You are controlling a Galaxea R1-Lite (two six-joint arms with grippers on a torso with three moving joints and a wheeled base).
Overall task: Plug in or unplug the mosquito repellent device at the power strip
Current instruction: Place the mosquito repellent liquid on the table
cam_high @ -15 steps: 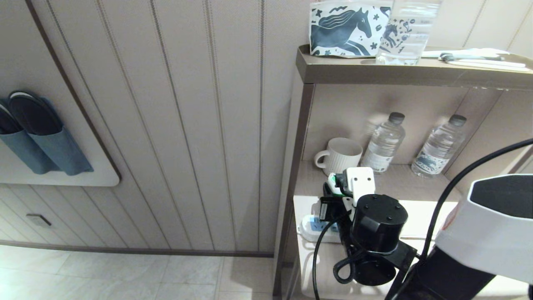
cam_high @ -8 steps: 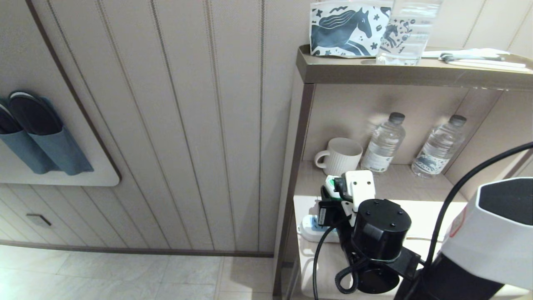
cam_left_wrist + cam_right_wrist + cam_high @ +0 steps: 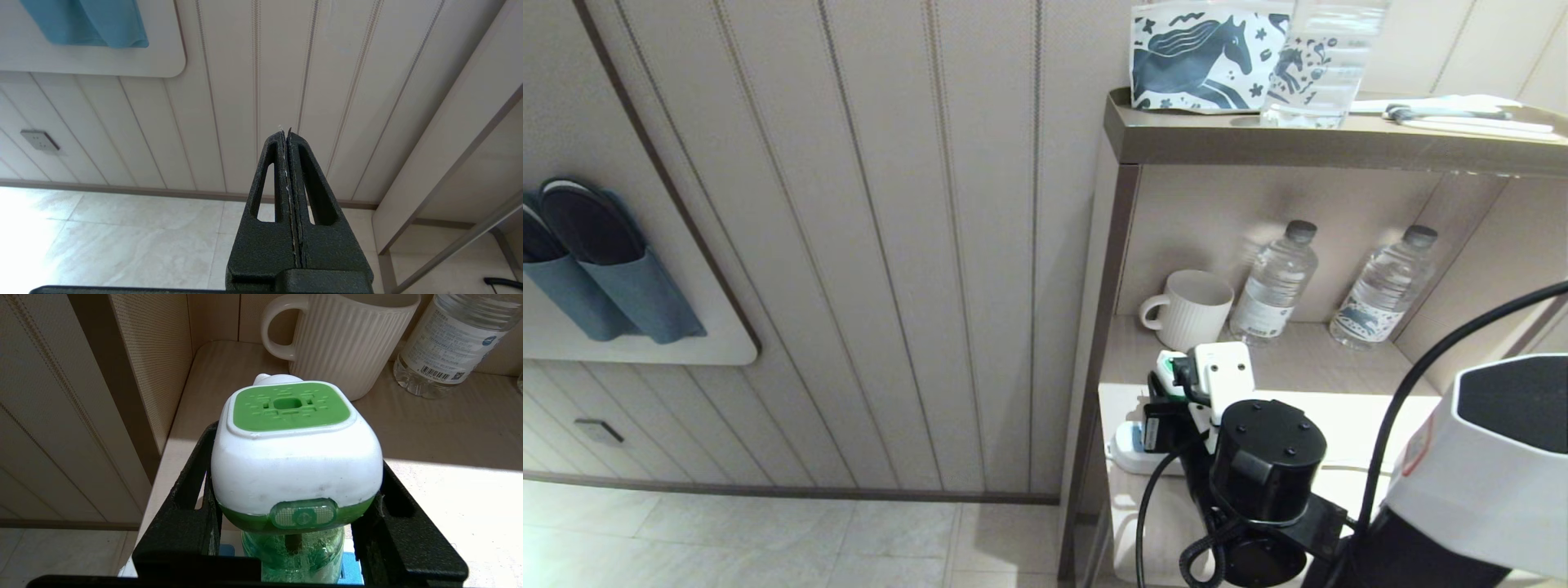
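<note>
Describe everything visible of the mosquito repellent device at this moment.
The mosquito repellent device is a small plastic unit: a white rounded head, a green vented top panel with a square hole, a translucent oval window on a green band, and a translucent green liquid bottle below. It sits upright between the fingers of the right tool, which press on both sides. Light-blue patches of the power strip show just beneath it; whether it is seated there cannot be told.
</note>
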